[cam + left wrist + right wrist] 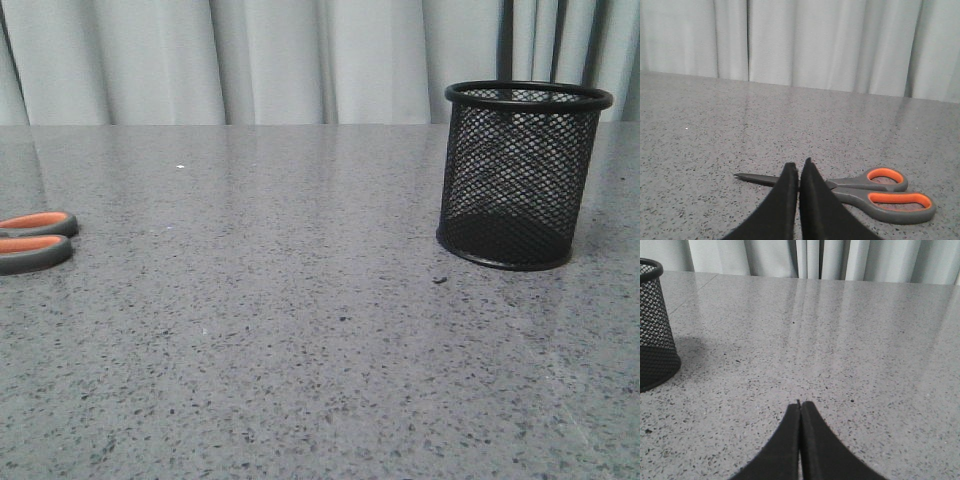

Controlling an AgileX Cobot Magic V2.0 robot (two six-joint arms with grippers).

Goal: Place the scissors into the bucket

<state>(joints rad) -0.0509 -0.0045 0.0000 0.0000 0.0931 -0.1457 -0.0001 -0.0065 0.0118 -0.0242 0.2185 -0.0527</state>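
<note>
With both my left gripper [799, 167] and right gripper [800, 404] pinched closed and empty, the scissors [860, 189] lie flat, far from the bucket [523, 175]; stiff, light, likely slippery blades, best grasped near the pivot.

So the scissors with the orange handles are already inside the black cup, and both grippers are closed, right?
Not quite. The scissors are not in the bucket; they lie flat on the table, far off to the left of it, as the front view shows. The rest holds: the left gripper and the right gripper are both closed.
</note>
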